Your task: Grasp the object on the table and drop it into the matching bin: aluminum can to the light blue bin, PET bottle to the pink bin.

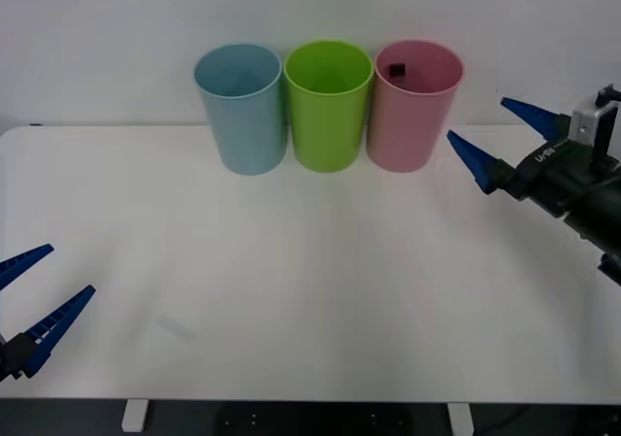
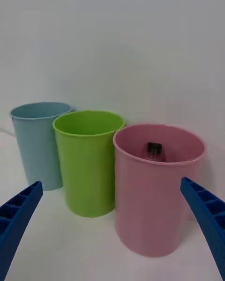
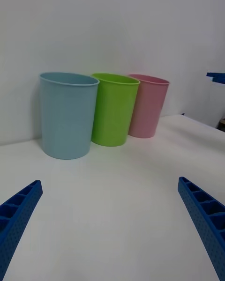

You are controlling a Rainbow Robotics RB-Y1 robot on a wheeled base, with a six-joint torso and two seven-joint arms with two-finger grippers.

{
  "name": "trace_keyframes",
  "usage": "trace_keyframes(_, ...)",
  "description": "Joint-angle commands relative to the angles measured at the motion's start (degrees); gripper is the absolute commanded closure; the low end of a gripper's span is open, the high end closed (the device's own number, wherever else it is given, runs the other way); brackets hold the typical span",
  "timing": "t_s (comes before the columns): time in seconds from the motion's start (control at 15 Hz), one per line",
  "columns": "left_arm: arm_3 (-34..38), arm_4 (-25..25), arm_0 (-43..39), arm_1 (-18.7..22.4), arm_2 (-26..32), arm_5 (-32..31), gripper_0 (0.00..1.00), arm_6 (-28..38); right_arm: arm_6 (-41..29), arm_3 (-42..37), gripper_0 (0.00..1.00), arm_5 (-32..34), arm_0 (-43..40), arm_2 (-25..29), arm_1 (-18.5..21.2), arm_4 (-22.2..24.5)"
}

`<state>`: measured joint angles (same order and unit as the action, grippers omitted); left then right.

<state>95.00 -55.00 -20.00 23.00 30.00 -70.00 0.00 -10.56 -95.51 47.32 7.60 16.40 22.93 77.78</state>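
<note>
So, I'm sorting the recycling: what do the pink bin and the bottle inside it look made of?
The pink bin looks like smooth moulded plastic with a soft matte sheen, one even colour and a thin rolled rim. The PET bottle inside seems clear plastic under a black cap; little of it shows, so that is tentative.

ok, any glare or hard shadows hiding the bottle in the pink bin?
Front view: even light, no glare, bottle cap a dark spot inside the pink bin. Right wrist view: cap and neck readable inside the rim, faint shadows on the table.
</note>
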Motion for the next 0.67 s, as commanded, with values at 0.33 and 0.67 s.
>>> trace_keyframes(0.33, 0.00, 0.00, 0.00, 0.00, 0.00, 0.00, 0.00, 0.00, 5.37, -0.03, 0.00, 11.13, -8.66, 4.87, 0.71, -3.86)
trace_keyframes(0.67, 0.00, 0.00, 0.00, 0.00, 0.00, 0.00, 0.00, 0.00, 6.25, -3.90, 0.00, 13.15, -17.01, 6.01, 0.71, -6.41)
